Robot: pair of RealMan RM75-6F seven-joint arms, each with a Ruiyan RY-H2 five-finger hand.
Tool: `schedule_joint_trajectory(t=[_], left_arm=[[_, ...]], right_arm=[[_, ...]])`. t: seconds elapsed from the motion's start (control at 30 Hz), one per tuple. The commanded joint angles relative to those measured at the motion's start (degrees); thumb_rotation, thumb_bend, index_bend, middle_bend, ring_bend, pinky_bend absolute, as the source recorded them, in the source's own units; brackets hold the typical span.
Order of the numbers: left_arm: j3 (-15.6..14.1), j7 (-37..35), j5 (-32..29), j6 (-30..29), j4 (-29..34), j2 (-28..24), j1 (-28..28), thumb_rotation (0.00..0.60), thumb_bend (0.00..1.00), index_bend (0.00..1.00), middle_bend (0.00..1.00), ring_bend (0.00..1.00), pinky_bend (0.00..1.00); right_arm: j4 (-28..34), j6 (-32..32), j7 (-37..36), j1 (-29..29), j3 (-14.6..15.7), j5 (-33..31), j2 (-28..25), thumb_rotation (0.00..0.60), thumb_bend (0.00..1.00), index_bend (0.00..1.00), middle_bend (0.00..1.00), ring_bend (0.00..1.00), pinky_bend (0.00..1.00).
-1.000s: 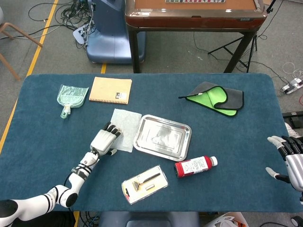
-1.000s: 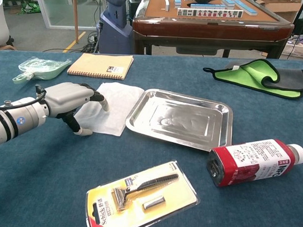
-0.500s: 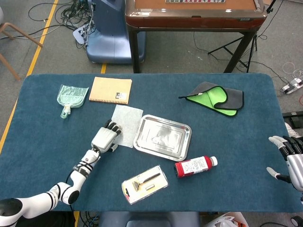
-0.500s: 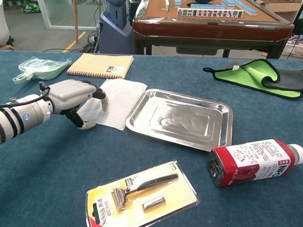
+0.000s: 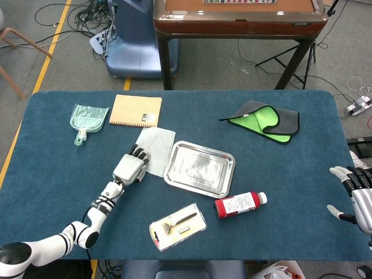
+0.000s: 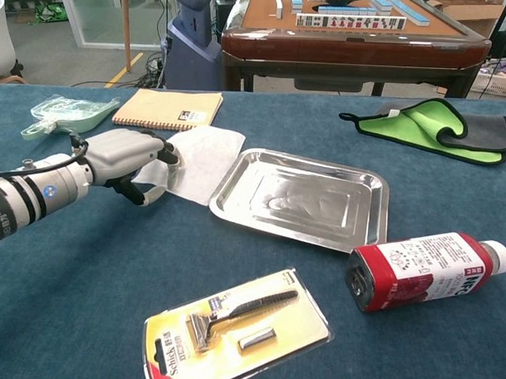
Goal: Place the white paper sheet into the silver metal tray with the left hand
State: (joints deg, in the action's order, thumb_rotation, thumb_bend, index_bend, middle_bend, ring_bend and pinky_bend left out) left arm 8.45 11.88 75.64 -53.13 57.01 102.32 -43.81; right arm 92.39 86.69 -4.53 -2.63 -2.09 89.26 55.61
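Note:
The white paper sheet (image 5: 158,145) (image 6: 200,158) lies on the blue table, its right edge touching the left rim of the silver metal tray (image 5: 200,168) (image 6: 302,199). My left hand (image 5: 131,165) (image 6: 125,156) is on the sheet's near-left corner, fingers curled over the top and thumb at its edge, pinching it. That corner looks slightly raised. The tray holds nothing. Far off at the table's right edge, my right hand (image 5: 354,192) hovers with fingers apart and nothing in it; the chest view does not show it.
A tan notebook (image 5: 136,110) and a green plastic scoop (image 5: 88,119) lie behind the sheet. A grey-green cloth (image 5: 264,119) sits at the back right. In front of the tray lie a red bottle (image 5: 239,203) and a packaged razor (image 5: 177,225).
My left hand has moved away from me and slightly right, dragging the sheet with it toward the notebook and along the tray's left rim. The right hand has stayed put.

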Motion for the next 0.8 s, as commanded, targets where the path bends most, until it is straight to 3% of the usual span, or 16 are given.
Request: schedule_joint_trajectory(t=[0.03, 0.5, 0.8], left_arm=[[-0.2, -0.8, 0.6, -0.2, -0.4, 0.2, -0.2, 0.6, 0.46, 0.48, 0.2, 0.13, 0.04], [-1.3, -6.5, 4.5, -2.6, 0.2, -1.7, -0.2, 0.6, 0.48, 0.56, 0.21, 0.14, 0.06], [-0.6, -13.4, 6.5, -6.2, 2.1, -3.6, 0.3, 0.6, 0.49, 0.65, 0.29, 0.22, 0.13]], right_arm=[[0.1, 0.0, 0.0, 0.0, 0.0, 0.0, 0.0, 0.6, 0.05, 0.2, 0.2, 0.12, 0.14], [0.2, 0.4, 0.0, 0.1, -0.1, 0.2, -0.1, 0.6, 0.05, 0.2, 0.2, 0.12, 0.14], [0.7, 0.7, 0.5, 0.2, -0.1, 0.5, -0.1, 0.6, 0.05, 0.2, 0.2, 0.12, 0.14]])
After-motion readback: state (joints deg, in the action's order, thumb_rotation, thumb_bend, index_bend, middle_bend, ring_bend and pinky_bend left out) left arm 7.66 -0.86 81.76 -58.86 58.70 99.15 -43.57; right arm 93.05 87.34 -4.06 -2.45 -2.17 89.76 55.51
